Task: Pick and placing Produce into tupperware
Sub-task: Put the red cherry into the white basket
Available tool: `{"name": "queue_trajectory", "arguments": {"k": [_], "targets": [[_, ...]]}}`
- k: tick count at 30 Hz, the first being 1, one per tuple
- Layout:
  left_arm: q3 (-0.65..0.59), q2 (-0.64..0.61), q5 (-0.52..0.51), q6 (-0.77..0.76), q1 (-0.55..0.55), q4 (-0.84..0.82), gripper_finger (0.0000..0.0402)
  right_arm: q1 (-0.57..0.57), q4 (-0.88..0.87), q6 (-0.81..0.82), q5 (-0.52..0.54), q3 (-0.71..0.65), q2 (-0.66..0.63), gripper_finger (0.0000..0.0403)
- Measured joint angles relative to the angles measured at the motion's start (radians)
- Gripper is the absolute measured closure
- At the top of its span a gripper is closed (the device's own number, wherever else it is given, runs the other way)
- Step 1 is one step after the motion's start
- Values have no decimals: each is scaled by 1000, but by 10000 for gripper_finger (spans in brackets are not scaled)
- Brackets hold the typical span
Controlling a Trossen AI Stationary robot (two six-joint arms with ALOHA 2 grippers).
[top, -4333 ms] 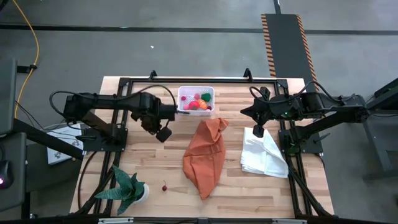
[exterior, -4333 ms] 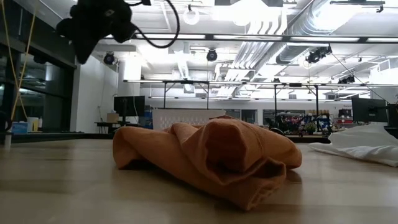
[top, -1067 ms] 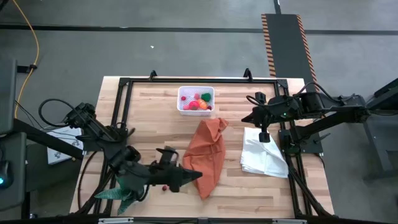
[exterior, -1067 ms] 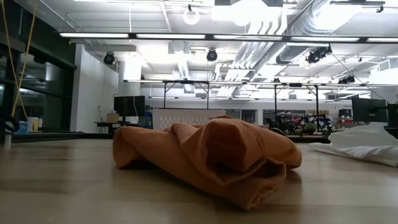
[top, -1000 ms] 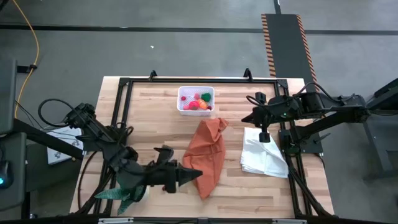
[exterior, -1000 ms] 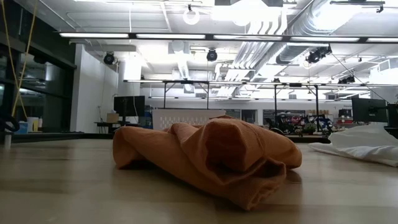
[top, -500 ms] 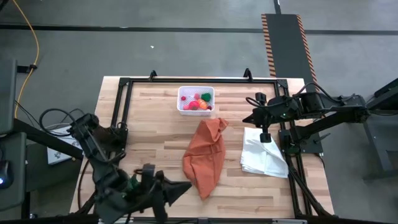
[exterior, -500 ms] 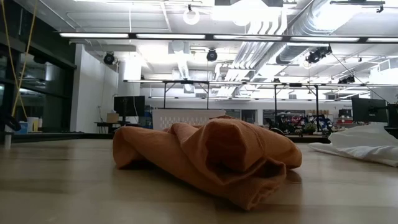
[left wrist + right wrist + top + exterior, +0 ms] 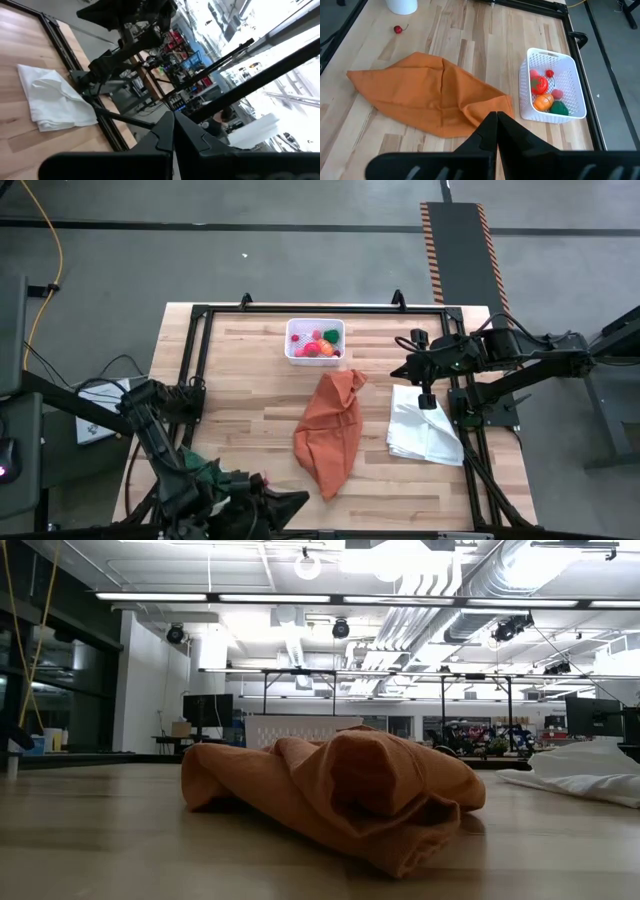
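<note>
We see the left gripper (image 9: 290,502) closed, empty, at the table's near edge. The right gripper (image 9: 425,400) hangs closed over the white cloth (image 9: 425,432); the tupperware (image 9: 315,358) holds produce (image 9: 318,345).

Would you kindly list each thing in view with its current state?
tupperware: upright, open, holding several produce pieces
cherry: loose on the table, outside the tub
orange cloth: crumpled mid-table
white cloth: folded, lying flat
left gripper: shut, at the near table edge
right gripper: shut, above the white cloth
</note>
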Motion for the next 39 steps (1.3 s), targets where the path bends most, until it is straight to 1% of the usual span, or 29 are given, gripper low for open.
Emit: {"name": "queue_trajectory", "arguments": {"k": [9,14,18,23,27,34,37,39], "targets": [[1,65,46,-3,0,-10,401,0,1,1,0,0,0,402],[1,82,128,-12,0,-57,401,0,17,41,-2,0,0,402],[1,81,146,-19,0,-86,402,0,35,76,-2,0,0,402],[1,81,143,62,1,-94,402,0,39,108,-2,0,0,402],[1,81,92,113,13,-98,402,0,43,116,-1,0,0,402],[1,45,30,262,89,-100,401,0,67,113,9,0,0,402],[1,13,71,274,136,-98,401,0,82,103,9,0,0,402],[1,-9,142,305,169,-97,401,0,89,90,9,0,0,402]]}}
